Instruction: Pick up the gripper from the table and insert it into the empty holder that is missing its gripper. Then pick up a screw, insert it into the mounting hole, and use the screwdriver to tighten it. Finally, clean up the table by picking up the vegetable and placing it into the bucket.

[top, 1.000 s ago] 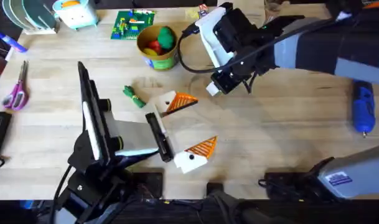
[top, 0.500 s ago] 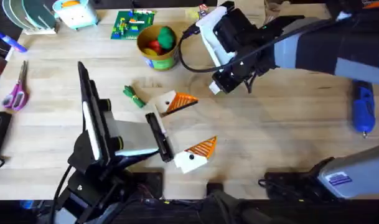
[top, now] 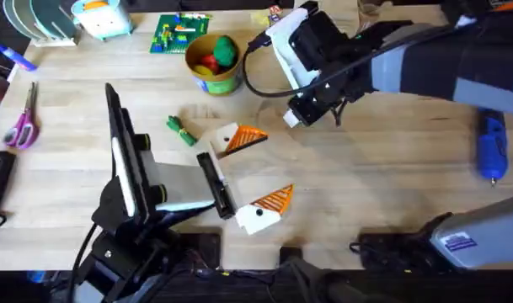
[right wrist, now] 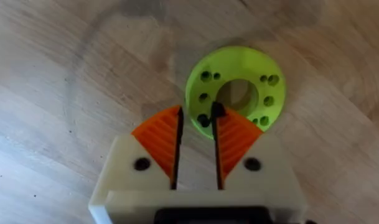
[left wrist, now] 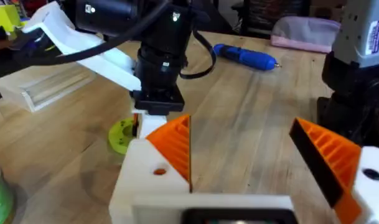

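My right claw hangs low over the lime-green disc, tips at its near rim. The pads stand a narrow slot apart, and I can make out nothing held between them. A dark speck sits by one tip. It may be a screw head or just one of the disc's holes; I cannot say which.

My left claw is held above the table with its fingers spread wide. The holder is the finger nearer the disc. The orange gripper is already seated in it, and the mounting hole looks open, so I judge that fetching a screw is the step in hand.

The risks come from how small the target is. If I close off-centre, the pads could nip the disc's rim rather than a screw and drag or tip the disc. A screw caught only by its head could swing and drop on the way to the holder, then roll across the wood.

The screwdriver lies well apart by the table's right edge. The vegetable lies near the holder, on its far side from the disc, and a careless sweep could knock it. The bucket stands behind it, already holding other toys.
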